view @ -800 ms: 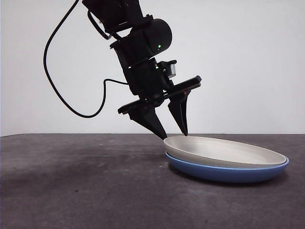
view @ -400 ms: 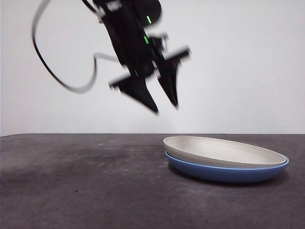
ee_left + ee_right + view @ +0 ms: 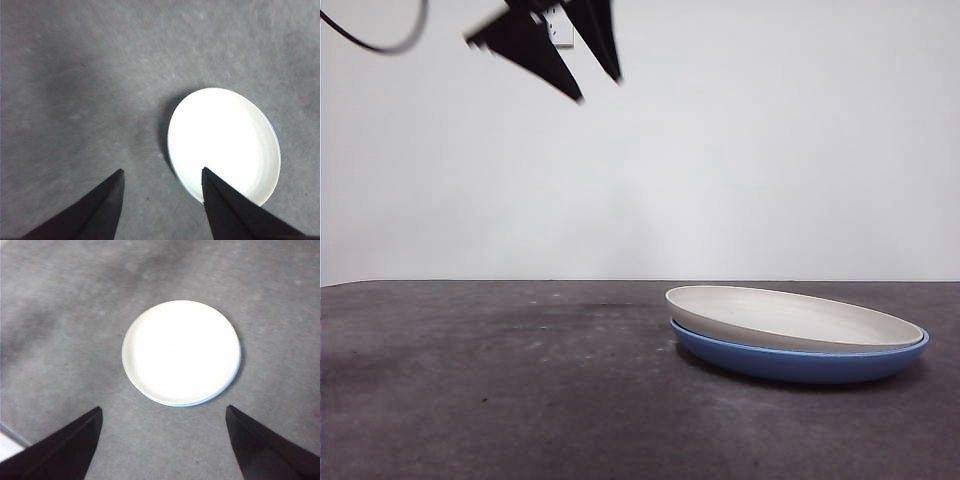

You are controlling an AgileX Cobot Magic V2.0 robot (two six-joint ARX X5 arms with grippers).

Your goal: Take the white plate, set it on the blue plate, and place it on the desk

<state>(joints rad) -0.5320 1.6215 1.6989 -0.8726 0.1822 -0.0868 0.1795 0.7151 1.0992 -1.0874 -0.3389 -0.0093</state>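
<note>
White plate (image 3: pixel 790 317) nested in blue plate (image 3: pixel 800 362), rim slightly tilted, higher on the side toward the raised hand. Blue plate flat on the desk (image 3: pixel 500 390), showing below the white one as a curved band in the front view and only as a thin sliver along the white rim in both wrist views. Left hand (image 3: pixel 592 78) high above the desk, up and well to the side of the white plate, blurred at the top edge of the front view, jaws apart, nothing between them. From the left wrist, white plate (image 3: pixel 223 145) seen from above with one jaw tip overlapping its edge in the picture, desk (image 3: pixel 90 75) all around. Right hand (image 3: pixel 162 415) also well above the white plate (image 3: pixel 181 352), jaws spread wide and empty, plate framed between them.
</note>
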